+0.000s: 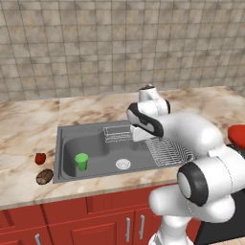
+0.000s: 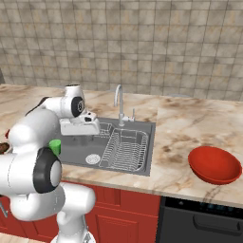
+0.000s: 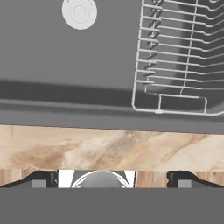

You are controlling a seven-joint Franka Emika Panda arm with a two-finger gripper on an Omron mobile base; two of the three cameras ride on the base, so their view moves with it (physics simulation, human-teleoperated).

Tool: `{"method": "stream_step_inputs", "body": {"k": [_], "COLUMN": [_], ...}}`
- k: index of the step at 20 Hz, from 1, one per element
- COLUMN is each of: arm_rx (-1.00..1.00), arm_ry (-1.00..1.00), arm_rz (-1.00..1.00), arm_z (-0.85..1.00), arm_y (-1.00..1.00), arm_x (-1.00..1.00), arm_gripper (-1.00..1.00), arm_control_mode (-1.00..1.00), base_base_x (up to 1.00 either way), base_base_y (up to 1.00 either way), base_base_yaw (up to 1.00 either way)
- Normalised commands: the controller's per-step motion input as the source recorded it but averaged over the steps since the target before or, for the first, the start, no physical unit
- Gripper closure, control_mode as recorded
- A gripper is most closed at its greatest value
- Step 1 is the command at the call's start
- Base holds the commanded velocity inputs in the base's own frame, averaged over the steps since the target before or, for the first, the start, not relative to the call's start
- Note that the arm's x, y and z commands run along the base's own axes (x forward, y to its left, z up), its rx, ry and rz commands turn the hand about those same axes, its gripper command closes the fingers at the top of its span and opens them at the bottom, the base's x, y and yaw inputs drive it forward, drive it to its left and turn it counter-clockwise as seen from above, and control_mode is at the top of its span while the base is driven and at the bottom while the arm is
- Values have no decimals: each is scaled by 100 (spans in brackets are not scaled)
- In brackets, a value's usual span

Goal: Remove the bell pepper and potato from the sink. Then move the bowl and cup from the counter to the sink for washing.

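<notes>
The green cup point(image 1: 81, 161) stands upright inside the grey sink point(image 1: 60, 143), at its left end. On the counter left of the sink lie the red bell pepper point(image 1: 40, 158) and, nearer the front edge, the brown potato point(image 1: 44, 176). The red bowl point(image 2: 214, 164) rests on the counter well right of the sink. My gripper point(image 3: 113, 179) hangs over the sink's front part, between the drain point(image 3: 79, 12) and the rack. It is open, with its fingertips point(image 3: 43, 179) wide apart and nothing between them. In the right base view my arm partly hides the cup point(image 2: 55, 146).
A wire dish rack point(image 1: 167, 150) fills the sink's right half and a smaller rack point(image 1: 117, 134) sits at the back. A chrome faucet point(image 2: 118, 102) rises behind the sink. Red cabinet fronts point(image 1: 95, 225) run below the counter, and a dark oven front point(image 2: 204, 223) is lower right.
</notes>
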Motion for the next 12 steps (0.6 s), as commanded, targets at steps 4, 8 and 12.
{"method": "stream_step_inputs", "body": {"k": [4, 8, 12], "arm_rx": [0, 0, -1], "arm_ry": [1, 2, 2], "arm_rz": [0, 0, 0], "arm_z": [20, 20, 15], "arm_y": [-49, -49, -48], "arm_x": [-18, -17, -11], "arm_gripper": [-100, -100, -100], "arm_control_mode": [-100, -100, -100], "base_base_x": [0, 0, 0], "base_base_y": [0, 0, 0], "base_base_yaw": [0, 0, 0]}}
